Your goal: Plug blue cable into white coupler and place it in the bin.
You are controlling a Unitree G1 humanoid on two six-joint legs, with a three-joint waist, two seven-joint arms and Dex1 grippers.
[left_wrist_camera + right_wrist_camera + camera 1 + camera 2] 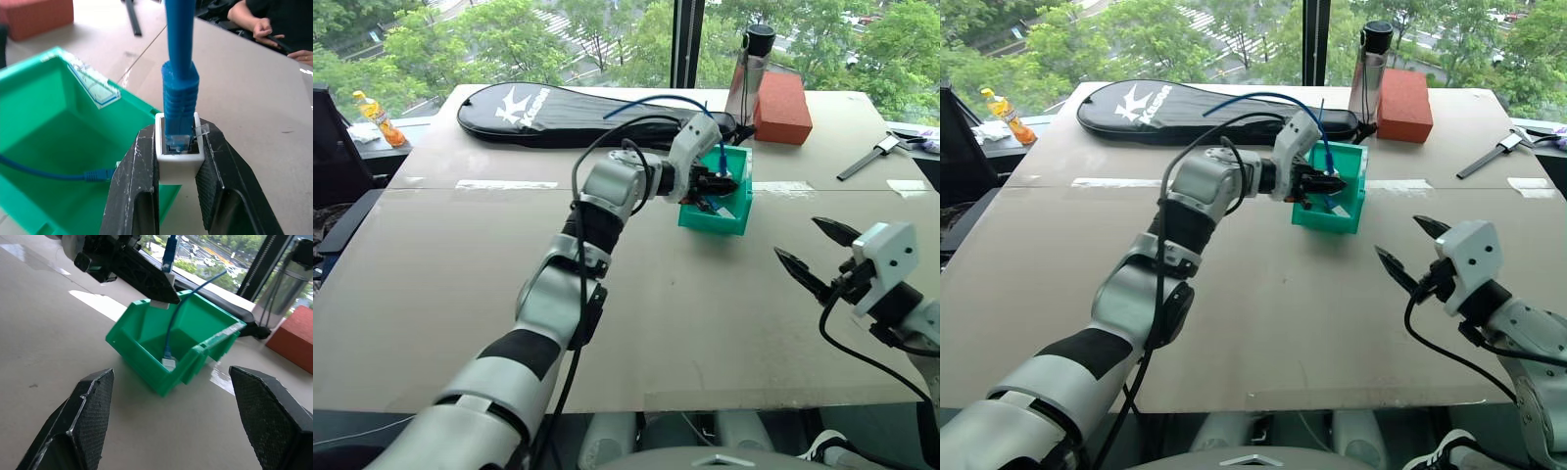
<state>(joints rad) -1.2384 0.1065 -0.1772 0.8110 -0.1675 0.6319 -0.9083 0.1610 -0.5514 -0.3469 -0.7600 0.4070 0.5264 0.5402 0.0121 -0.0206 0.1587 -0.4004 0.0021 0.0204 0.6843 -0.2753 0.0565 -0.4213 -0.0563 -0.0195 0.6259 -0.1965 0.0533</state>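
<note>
My left gripper [717,186] is shut on the white coupler [179,164] and holds it over the open top of the teal-green bin [729,219]. The blue cable [180,73] is plugged into the coupler's socket and arcs up and back from it. Its free end [167,360] hangs down inside the bin. My right gripper [800,240] stands open with nothing in it, off to the right of the bin and nearer the table's front edge.
Behind the bin stand a red-brown block [781,108] and a dark-capped bottle [751,73]. A long black racket bag [568,113] lies at the back. A metal tool [867,159] rests at the far right. A person's hands [264,29] show past the table.
</note>
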